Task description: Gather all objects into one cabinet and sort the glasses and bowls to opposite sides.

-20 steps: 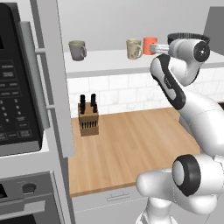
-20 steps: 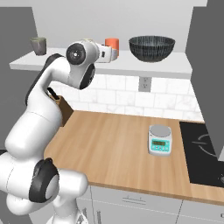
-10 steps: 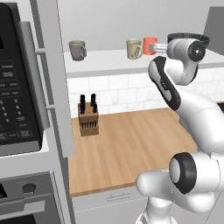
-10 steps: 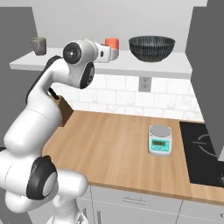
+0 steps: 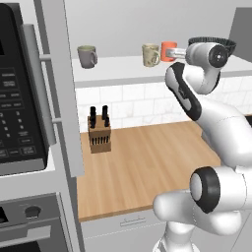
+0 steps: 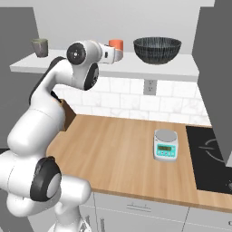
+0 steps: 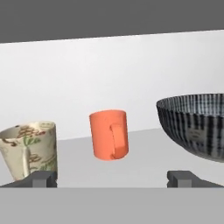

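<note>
Swung further toward the cabinet (image 6: 54, 68) over the last second, wrist now level with its bottom board. Pincer (image 7: 113, 177) released, jaws spread wide, empty, aimed at orange mug (image 7: 109, 134) mid-board. Beige patterned mug (image 7: 31, 148) just beside on one flank, black speckled bowl (image 7: 197, 124) on the other; grey mug (image 5: 87, 55) well apart toward the board's left end. Risk: wide fingertips clipping beige mug or bowl rim on advance, tipping either. Smooth glazed cylinder with near-side handle: prone to slipping

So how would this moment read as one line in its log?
gripper: open, empty | faces: orange mug | left: beige mug | right: black bowl | all on cabinet board
</note>
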Controlling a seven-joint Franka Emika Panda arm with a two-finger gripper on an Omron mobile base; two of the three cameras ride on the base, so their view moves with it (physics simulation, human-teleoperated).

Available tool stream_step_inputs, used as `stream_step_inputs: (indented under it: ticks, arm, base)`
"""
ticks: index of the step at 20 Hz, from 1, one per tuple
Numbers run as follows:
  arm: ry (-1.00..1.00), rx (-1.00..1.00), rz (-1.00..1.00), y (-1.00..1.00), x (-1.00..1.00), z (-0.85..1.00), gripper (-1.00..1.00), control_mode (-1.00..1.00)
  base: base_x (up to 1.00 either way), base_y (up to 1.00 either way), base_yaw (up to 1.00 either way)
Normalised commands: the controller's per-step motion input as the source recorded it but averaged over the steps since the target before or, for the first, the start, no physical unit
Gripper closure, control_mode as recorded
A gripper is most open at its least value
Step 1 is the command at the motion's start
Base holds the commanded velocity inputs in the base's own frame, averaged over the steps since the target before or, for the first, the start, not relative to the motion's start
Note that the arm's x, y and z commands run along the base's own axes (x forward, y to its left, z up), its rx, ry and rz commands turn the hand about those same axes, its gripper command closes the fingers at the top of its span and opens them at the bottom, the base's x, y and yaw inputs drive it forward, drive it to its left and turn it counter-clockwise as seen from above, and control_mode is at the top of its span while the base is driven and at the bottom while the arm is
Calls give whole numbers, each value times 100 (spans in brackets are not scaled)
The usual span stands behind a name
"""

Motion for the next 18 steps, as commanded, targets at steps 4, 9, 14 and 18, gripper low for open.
stream_step_inputs:
  ticks: [4, 9, 14, 18]
  arm:
    - [0, 0, 2, 0, 31, -1, -100, -100]
    - [0, 0, 5, -12, 32, -4, -100, -100]
    - [0, 0, 8, -24, 16, -9, -100, -100]
    - [0, 0, 5, -18, 13, -8, -100, -100]
  base:
    - [0, 0, 0]
    - [0, 0, 0]
    - [0, 0, 0]
    - [0, 0, 0]
